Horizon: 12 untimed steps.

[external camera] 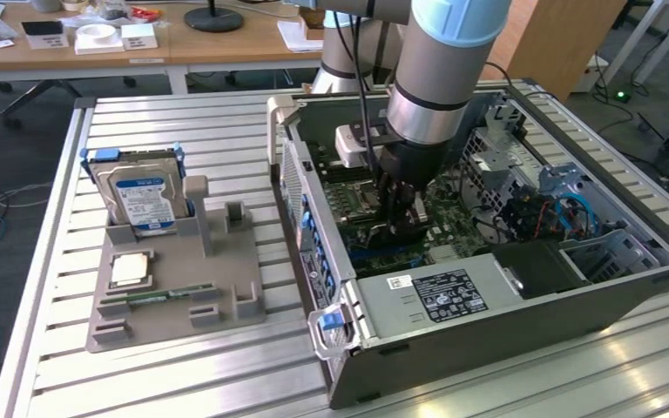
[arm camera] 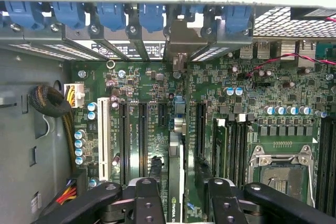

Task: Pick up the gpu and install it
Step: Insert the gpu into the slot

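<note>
My gripper (external camera: 397, 225) reaches down inside the open computer case (external camera: 543, 305), low over the green motherboard (arm camera: 236, 82). In the wrist view the gpu (arm camera: 176, 182) appears edge-on as a slim dark card with a green label strip. It stands upright between the two black fingers (arm camera: 148, 199) of the gripper (arm camera: 181, 205), which is not yet shut on it. The card lines up with the gap between the long black expansion slots (arm camera: 142, 137), and its silver bracket end (arm camera: 178, 38) sits at the case's rear slot openings. Its lower edge is hidden, so whether it touches a slot cannot be told.
Blue slot latches (arm camera: 110, 17) line the case's rear wall. A cpu socket (arm camera: 281, 169) and a cable bundle (arm camera: 50, 100) flank the slots. The power supply (external camera: 451, 296) fills the case's near end. A grey fixture (external camera: 172, 287) at the exterior view's left holds a hard drive (external camera: 143, 196) and a memory stick (external camera: 154, 296).
</note>
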Tool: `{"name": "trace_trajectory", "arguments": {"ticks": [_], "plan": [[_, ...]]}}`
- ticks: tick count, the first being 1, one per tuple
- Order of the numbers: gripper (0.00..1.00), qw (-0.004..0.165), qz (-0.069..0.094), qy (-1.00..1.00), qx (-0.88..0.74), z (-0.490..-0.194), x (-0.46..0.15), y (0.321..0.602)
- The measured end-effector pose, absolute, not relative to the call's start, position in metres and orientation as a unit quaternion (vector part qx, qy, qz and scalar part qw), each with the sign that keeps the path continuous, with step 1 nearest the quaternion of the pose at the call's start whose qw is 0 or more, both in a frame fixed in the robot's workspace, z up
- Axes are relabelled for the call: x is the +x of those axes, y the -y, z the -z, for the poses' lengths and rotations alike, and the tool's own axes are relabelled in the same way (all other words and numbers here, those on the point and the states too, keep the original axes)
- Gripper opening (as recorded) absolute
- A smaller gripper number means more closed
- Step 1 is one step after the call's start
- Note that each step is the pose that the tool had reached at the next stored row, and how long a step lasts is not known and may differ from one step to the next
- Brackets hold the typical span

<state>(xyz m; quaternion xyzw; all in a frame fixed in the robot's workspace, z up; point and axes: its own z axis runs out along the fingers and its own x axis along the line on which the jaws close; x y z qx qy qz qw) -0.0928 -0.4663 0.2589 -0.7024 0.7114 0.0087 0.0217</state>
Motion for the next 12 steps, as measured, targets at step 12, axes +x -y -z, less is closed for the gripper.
{"name": "trace_trajectory", "arguments": {"ticks": [12], "plan": [[0.25,0.022,-0.009,-0.711,-0.702,-0.2589,-0.0929,0.4663]]}}
